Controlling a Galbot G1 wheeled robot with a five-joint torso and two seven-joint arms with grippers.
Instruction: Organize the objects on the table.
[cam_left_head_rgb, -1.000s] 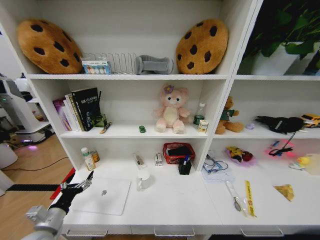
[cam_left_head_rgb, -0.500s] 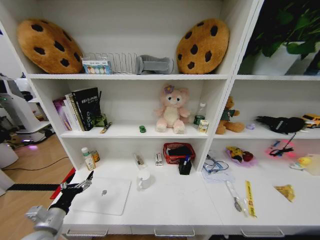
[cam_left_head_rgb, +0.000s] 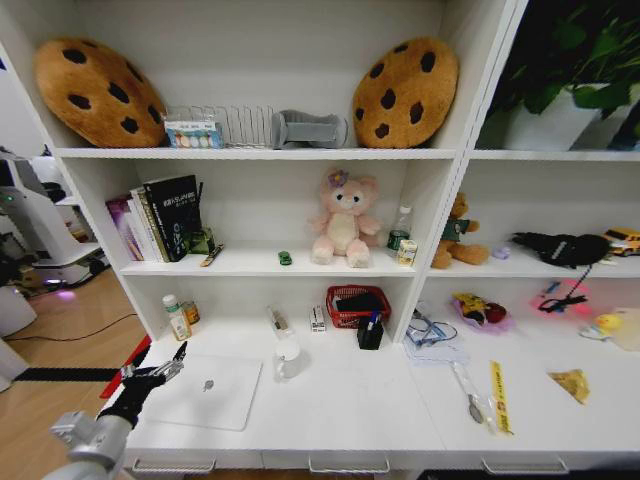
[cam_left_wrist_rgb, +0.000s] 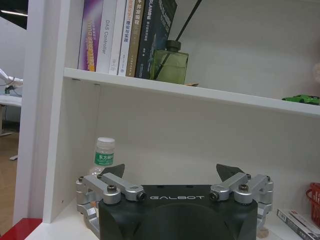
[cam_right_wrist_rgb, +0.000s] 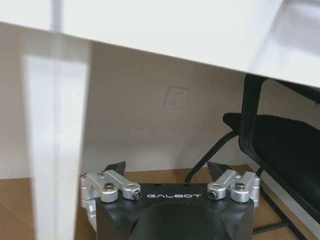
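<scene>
A thin silver laptop (cam_left_head_rgb: 205, 390) lies shut on the left part of the white table (cam_left_head_rgb: 360, 400). My left gripper (cam_left_head_rgb: 158, 368) hovers open at the laptop's left edge, holding nothing; in its wrist view the left gripper (cam_left_wrist_rgb: 172, 172) faces the shelving. A tiny green toy car (cam_left_head_rgb: 285, 258) sits on the shelf above the desk, and the car (cam_left_wrist_rgb: 301, 99) also appears in the left wrist view. A blue-capped pen (cam_left_head_rgb: 372, 320) stands in a black holder. My right gripper (cam_right_wrist_rgb: 167, 167) hangs open and empty below the tabletop.
A white cup (cam_left_head_rgb: 287, 358) stands right of the laptop, a red basket (cam_left_head_rgb: 355, 305) farther back at right, and a small bottle (cam_left_head_rgb: 176, 318) behind the laptop. Books (cam_left_head_rgb: 160, 218) and a pink plush toy (cam_left_head_rgb: 343, 222) fill the shelf. A yellow strip (cam_left_head_rgb: 497, 395) lies at right. A black chair (cam_right_wrist_rgb: 280, 145) is under the desk.
</scene>
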